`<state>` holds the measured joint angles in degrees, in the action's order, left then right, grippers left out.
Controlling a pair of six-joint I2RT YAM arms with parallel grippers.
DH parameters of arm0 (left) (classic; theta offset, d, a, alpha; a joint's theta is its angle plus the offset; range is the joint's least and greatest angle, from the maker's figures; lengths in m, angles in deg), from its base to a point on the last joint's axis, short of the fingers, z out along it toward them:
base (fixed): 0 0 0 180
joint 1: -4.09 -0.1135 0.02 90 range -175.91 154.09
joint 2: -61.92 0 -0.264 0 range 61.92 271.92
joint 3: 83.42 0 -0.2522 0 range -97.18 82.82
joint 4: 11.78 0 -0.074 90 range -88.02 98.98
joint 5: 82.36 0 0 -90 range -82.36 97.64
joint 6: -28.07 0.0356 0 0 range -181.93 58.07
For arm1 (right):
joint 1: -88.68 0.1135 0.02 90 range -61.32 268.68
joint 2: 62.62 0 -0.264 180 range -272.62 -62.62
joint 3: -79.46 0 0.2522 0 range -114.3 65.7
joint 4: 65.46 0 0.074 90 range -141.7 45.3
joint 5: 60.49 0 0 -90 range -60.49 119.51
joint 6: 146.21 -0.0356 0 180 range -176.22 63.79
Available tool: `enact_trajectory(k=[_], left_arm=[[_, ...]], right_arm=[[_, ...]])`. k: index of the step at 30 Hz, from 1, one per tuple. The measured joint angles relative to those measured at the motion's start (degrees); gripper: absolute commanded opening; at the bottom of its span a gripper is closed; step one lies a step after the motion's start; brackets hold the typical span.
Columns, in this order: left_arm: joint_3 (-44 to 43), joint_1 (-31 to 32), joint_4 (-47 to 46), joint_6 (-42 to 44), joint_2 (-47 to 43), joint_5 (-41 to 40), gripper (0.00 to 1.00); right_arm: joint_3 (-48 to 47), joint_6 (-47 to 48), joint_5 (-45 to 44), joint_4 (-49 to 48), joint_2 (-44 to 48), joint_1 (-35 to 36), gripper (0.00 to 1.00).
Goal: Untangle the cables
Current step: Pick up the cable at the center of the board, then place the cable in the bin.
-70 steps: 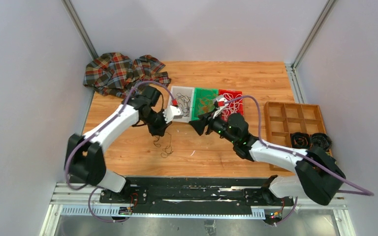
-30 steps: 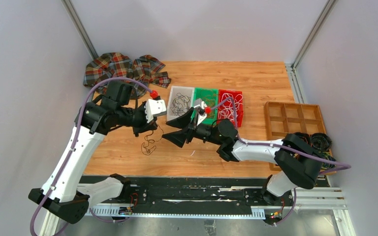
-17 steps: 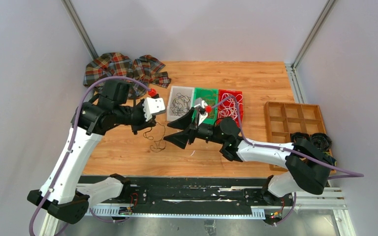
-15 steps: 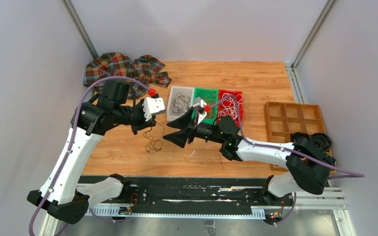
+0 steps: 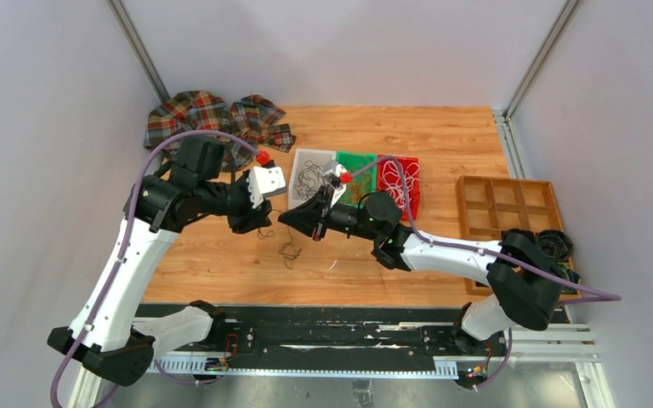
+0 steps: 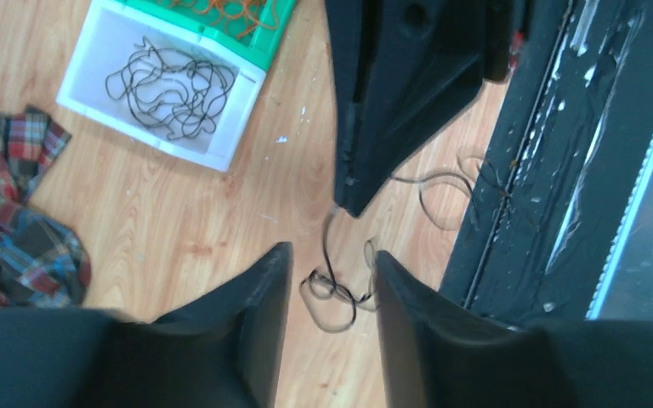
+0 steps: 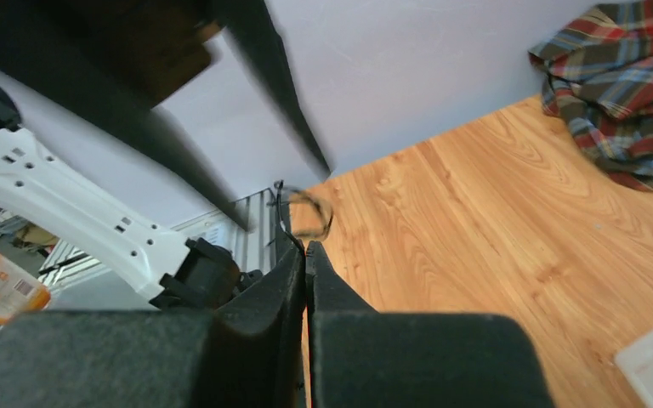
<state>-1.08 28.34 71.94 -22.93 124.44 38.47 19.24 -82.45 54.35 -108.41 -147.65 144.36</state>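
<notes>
A thin black cable [image 5: 289, 251] dangles in a small tangle from my right gripper [image 5: 285, 218], which is shut on its upper end. In the right wrist view the jaws [image 7: 305, 246] are pressed together and the cable [image 7: 282, 204] sticks out of the tip. My left gripper [image 5: 259, 225] faces it from the left, close by. In the left wrist view the left gripper [image 6: 333, 252] stands open, with the cable's loops [image 6: 333, 291] showing past the gap and untouched. Other cables lie sorted in three bins: black in the white bin [image 5: 295, 189], orange in the green bin [image 5: 345, 156], white in the red bin [image 5: 416, 178].
A plaid cloth [image 5: 212, 123] lies bunched at the back left. At the right edge sits a wooden compartment tray [image 5: 502, 204] with dark rolled coils [image 5: 544, 245] at its near end. The left wrist view also shows the white bin [image 6: 81, 64] and the black base rail [image 6: 544, 153].
My right gripper has shut on the black cable and shifted left towards the left gripper. The left gripper has opened and let the cable go, so it now hangs from the right.
</notes>
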Motion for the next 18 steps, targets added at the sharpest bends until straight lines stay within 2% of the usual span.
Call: enact_trajectory(k=[1,5,10,18], left_arm=[[0.0,0.0,0.0,-0.2,0.0,-0.09,0.97],[0.0,0.17,0.09,-1.31,0.0,-1.95,0.98],[0.02,0.22,0.02,-4.59,0.39,-8.66,0.98],[3.8,-2.95,-4.35,-10.73,-1.16,-19.19,0.98]], right_arm=[[0.0,-0.02,-0.04,0.74,0.0,-0.33,0.01],[-0.13,2.27,-1.62,5.29,0.11,-3.85,0.01],[-5.4,12.44,-7.61,16.17,-1.03,-8.5,0.01],[-19.52,27.15,-17.14,22.08,-13.62,-13.09,0.01]])
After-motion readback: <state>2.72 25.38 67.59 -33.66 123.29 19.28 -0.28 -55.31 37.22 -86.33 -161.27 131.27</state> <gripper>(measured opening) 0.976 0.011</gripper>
